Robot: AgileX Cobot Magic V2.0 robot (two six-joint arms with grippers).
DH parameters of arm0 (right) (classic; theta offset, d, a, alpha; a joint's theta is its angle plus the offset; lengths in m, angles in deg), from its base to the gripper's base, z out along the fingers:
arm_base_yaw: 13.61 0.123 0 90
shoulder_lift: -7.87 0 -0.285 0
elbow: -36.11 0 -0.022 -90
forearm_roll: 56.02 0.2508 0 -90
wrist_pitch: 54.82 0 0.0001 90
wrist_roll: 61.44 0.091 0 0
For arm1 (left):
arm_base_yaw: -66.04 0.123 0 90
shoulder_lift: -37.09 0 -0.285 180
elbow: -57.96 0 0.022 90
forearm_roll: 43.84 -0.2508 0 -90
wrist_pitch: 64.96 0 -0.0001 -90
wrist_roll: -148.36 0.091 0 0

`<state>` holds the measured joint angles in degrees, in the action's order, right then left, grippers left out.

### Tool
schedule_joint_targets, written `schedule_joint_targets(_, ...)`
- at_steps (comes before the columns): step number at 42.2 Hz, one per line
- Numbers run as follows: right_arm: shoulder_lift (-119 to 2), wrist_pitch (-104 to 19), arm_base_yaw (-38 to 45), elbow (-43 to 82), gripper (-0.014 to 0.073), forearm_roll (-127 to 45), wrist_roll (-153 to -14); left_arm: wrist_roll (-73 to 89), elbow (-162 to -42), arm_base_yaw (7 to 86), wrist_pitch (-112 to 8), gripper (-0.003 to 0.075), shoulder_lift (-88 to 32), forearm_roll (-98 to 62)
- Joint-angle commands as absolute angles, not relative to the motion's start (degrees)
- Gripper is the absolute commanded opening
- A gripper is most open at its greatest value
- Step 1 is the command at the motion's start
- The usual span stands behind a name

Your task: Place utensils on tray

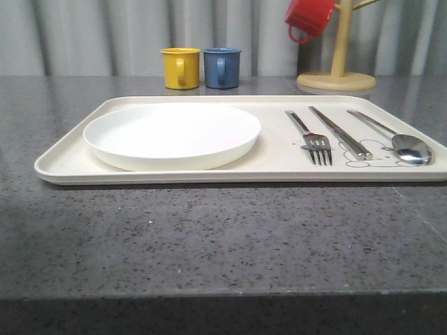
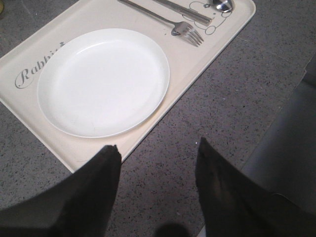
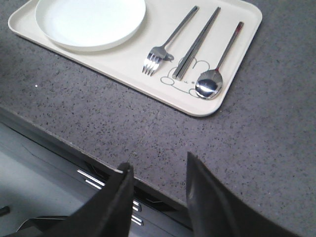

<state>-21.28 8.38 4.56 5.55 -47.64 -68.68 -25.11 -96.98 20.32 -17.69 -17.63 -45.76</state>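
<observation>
The cream tray (image 1: pixel 70 164) lies across the grey table. On its right part lie three silver utensils side by side: a fork (image 1: pixel 314 142), a pair of chopsticks (image 1: pixel 341 132) and a spoon (image 1: pixel 398 139). The right wrist view shows the same fork (image 3: pixel 165 47), chopsticks (image 3: pixel 196 43) and spoon (image 3: pixel 217 69) on the tray (image 3: pixel 232 22). My left gripper (image 2: pixel 158 150) is open over bare table beside the tray's (image 2: pixel 195 69) near edge, nothing between its fingers. My right gripper (image 3: pixel 158 165) is open and empty above the table's front edge, well apart from the tray.
A round white plate (image 1: pixel 171 134) fills the tray's left half. Behind the tray stand a yellow mug (image 1: pixel 180 68) and a blue mug (image 1: pixel 222 67). A wooden mug tree (image 1: pixel 337 70) at the back right carries a red mug (image 1: pixel 309 17).
</observation>
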Motion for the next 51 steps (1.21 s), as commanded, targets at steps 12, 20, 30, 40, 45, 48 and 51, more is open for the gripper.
schedule_joint_targets(12, -21.0, 2.0, 4.6, 6.6, 0.0168, -47.8, -69.1, -25.7, -98.5, 19.9, -22.9, 0.0321, -17.5, -45.6)
schedule_joint_targets(20, -21.0, 1.5, 4.6, 6.6, -0.0012, -47.8, -69.1, -25.7, -98.5, 19.9, -22.9, 0.0106, -17.5, -45.5)
schedule_joint_targets(30, -21.0, 1.5, 4.6, 6.6, -0.0066, -47.6, -69.1, -25.7, -98.5, 19.9, -22.9, -0.002, -17.5, -45.5)
schedule_joint_targets(40, -21.0, 1.7, 4.6, 6.6, -0.0066, -47.5, -69.1, -25.7, -98.5, 19.9, -22.9, -0.002, -17.5, -45.5)
schedule_joint_targets(45, -21.0, 1.7, 4.6, 6.6, -0.0066, -47.5, -69.1, -25.7, -98.5, 19.9, -22.9, -0.002, -17.5, -45.5)
schedule_joint_targets(48, -21.0, 1.7, 4.6, 6.6, -0.0066, -47.5, -69.1, -25.7, -98.5, 19.9, -22.9, -0.002, -17.5, -45.5)
schedule_joint_targets(51, -21.0, 1.7, 4.6, 6.6, -0.0066, -47.5, -69.1, -25.7, -98.5, 19.9, -22.9, -0.002, -17.5, -45.5)
